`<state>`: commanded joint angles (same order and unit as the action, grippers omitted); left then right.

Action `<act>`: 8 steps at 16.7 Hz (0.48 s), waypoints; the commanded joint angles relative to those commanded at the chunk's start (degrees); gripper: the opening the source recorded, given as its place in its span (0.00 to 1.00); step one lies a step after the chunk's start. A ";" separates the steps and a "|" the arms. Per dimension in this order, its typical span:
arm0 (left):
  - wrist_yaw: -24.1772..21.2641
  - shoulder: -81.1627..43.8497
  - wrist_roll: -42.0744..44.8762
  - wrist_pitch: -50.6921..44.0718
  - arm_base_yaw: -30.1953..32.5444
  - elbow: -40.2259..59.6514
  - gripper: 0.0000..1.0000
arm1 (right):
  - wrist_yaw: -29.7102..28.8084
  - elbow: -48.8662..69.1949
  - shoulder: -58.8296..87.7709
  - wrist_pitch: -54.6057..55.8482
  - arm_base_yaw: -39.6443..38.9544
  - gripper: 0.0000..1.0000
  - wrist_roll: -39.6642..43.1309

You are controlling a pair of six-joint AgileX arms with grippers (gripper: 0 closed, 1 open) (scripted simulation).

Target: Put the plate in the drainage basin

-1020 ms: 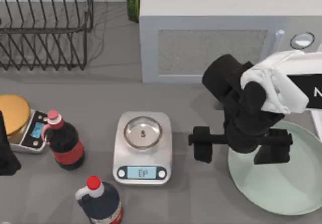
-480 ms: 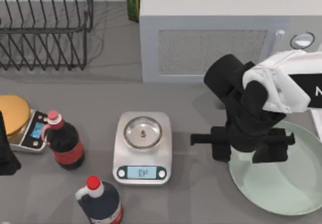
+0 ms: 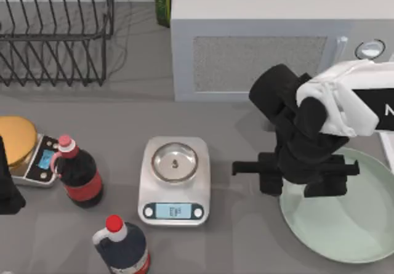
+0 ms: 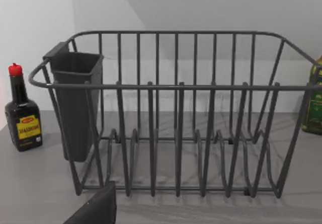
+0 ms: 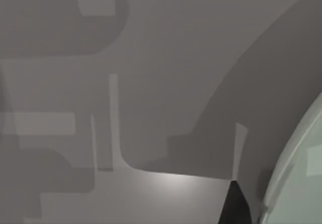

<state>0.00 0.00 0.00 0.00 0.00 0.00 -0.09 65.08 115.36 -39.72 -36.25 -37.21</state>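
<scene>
Closing in over the plate's (image 3: 345,218) left rim, the right gripper (image 3: 298,178) sits in the lower right of the top view, and its fingers are now narrower than a second ago: the left finger (image 3: 269,177) has moved right from well outside the rim to just beside it, while the other finger (image 3: 323,181) stays above the plate's inner surface. The fingers are still part open and straddle the rim, and I cannot tell if they already touch it. In the right wrist view the plate's pale edge (image 5: 297,173) shows at the lower right, with one dark fingertip (image 5: 234,206) just beside it on the grey table (image 3: 240,243). I judge that the grasp is in progress and not finished, so the plate still lies flat on the table, not lifted. The drainage basin, the black wire dish rack, stands at the upper left of the top view, well away from the plate. The left gripper (image 4: 95,209) rests parked at the left edge, facing the black wire dish rack (image 4: 176,113).
</scene>
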 joint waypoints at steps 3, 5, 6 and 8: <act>0.00 0.00 0.00 0.00 0.00 0.00 1.00 | -1.17 1.00 -5.85 -1.23 0.86 0.00 0.51; 0.00 0.00 0.00 0.00 0.00 0.00 1.00 | -1.17 4.21 -5.42 -4.42 0.74 0.00 0.39; 0.00 0.00 0.00 0.00 0.00 0.00 1.00 | -1.17 6.71 -5.19 -6.93 0.68 0.00 0.33; 0.00 0.00 0.00 0.00 0.00 0.00 1.00 | -1.17 13.53 -4.81 -13.73 0.60 0.00 0.24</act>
<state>0.00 0.00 0.00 0.00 0.00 0.00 -1.25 78.61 110.55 -53.45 -35.65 -36.97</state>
